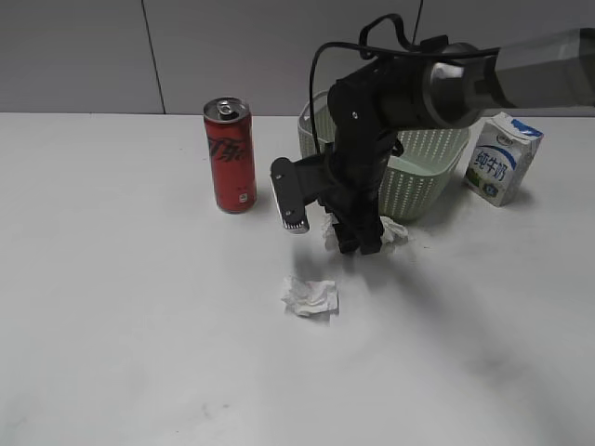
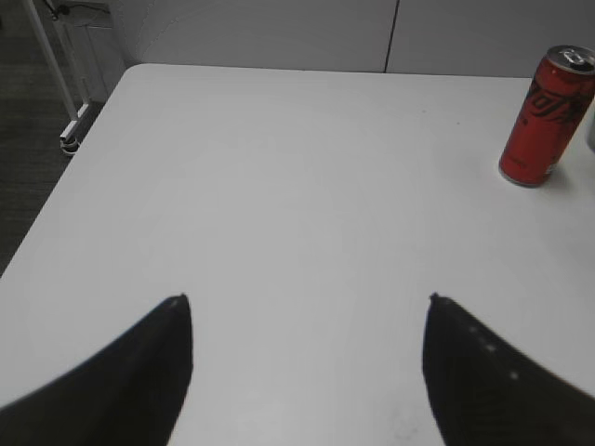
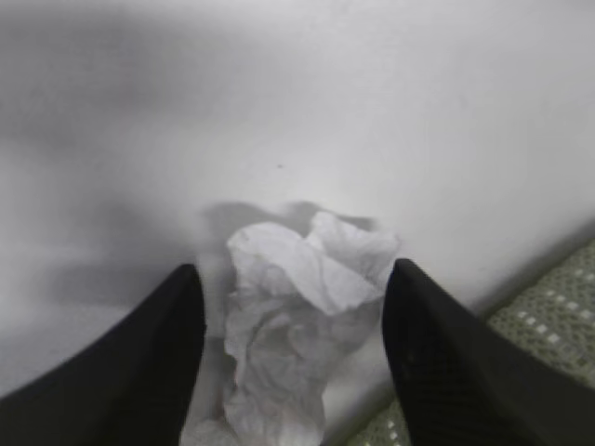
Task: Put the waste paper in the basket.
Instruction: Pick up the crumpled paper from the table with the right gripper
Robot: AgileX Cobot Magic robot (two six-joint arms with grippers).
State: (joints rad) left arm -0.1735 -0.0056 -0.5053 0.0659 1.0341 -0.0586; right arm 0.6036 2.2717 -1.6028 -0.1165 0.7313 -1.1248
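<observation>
Paper is what I see between the fingers of my right pincer [image 3: 293,362]: a crumpled white wad [image 3: 297,325] sits on the worktop [image 3: 372,121] in the gap, and both dark fingers stand apart on either side of it, so the pincer is open around it; I cannot tell whether either finger touches it. From the exterior view the right pincer [image 1: 358,243] is down at the worktop [image 1: 139,325] just in front of the pale green basket [image 1: 423,163], with that wad [image 1: 390,232] poking out beside it. A second wad [image 1: 310,295] lies alone on the worktop nearer the camera, apart from the arm. A corner of the basket [image 3: 548,321] shows at the lower right of my right wrist view, close to the wad.

My left pincer [image 2: 307,302] is open, its two fingers spread wide over bare worktop with nothing between them. A red can [image 2: 546,116] stands upright off to its far right. In the exterior view the can [image 1: 230,155] is left of the basket, and a white-and-blue carton [image 1: 502,158] stands to the basket's right.
</observation>
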